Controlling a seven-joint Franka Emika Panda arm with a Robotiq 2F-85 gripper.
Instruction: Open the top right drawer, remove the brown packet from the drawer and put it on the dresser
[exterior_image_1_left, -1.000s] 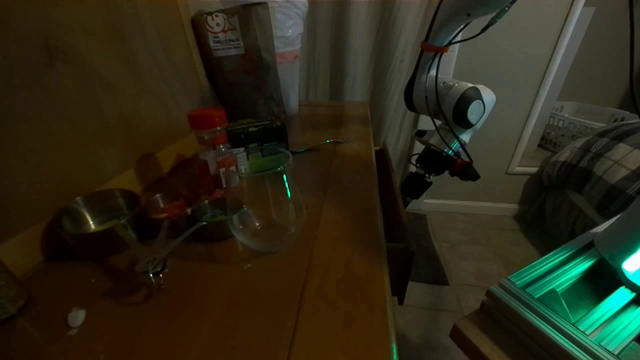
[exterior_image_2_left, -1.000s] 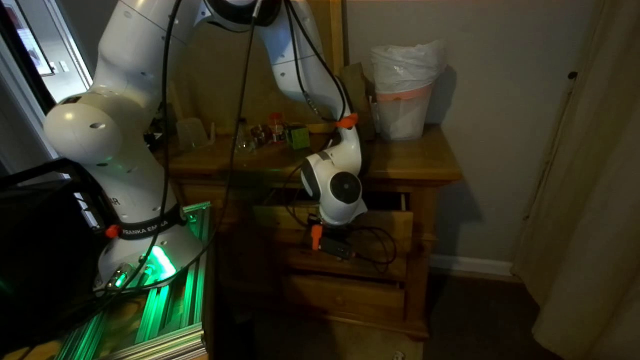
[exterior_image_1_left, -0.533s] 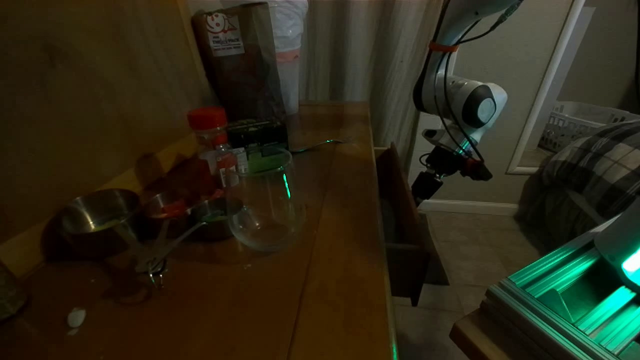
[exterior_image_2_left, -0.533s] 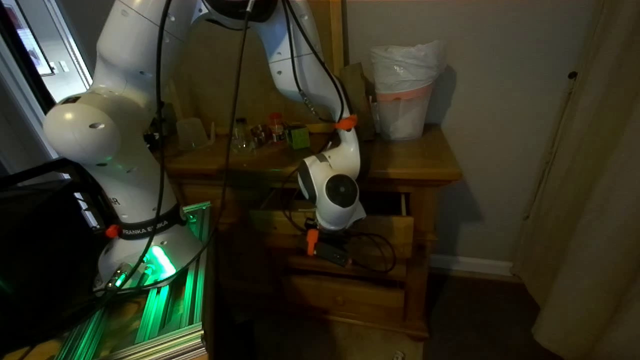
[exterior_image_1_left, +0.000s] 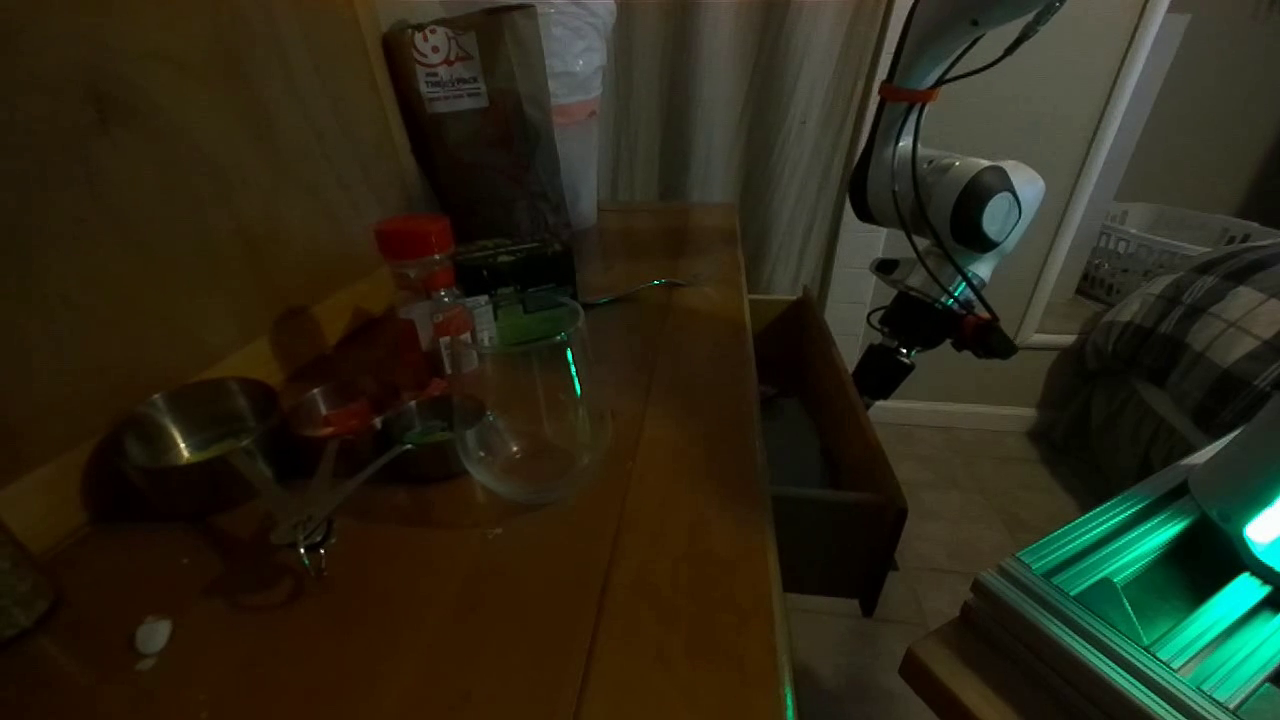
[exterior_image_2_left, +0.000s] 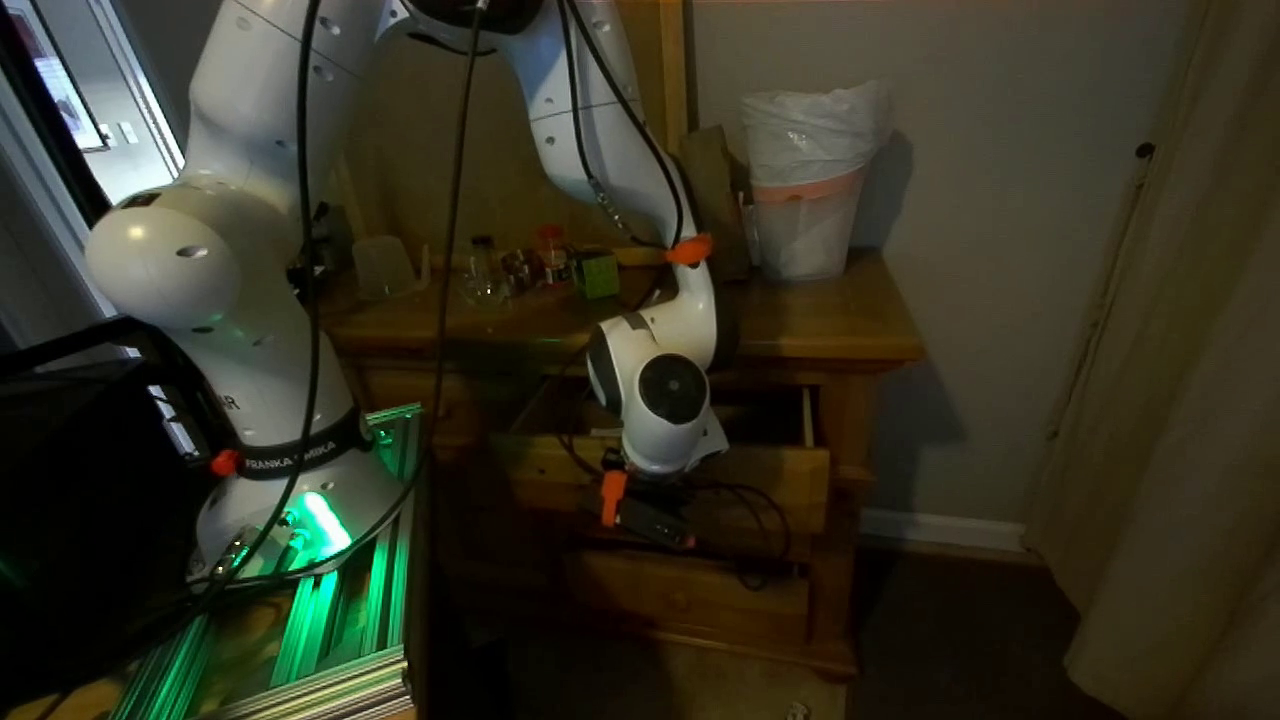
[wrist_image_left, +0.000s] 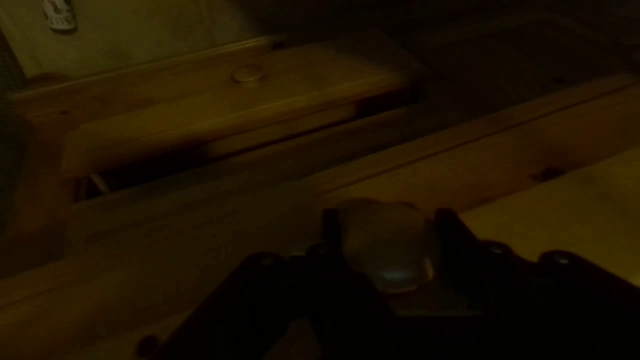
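The top right drawer stands well out from the dresser in an exterior view; its front also shows in an exterior view. My gripper is at the drawer front's outer face. In the wrist view its fingers are closed around the round drawer knob, one on each side. The drawer's inside is dim; a small dark shape lies near its dresser side, and I cannot tell whether it is the brown packet. The dresser's top also shows in an exterior view.
On the dresser top stand a clear glass, measuring cups, a red-lidded shaker, a green box, a fork, a tall printed paper bag and a lined bin. A lower drawer is partly out.
My gripper has moved away from the dresser, and the top right drawer has slid out with it. The drawer was only slightly open; now more of its inside shows.
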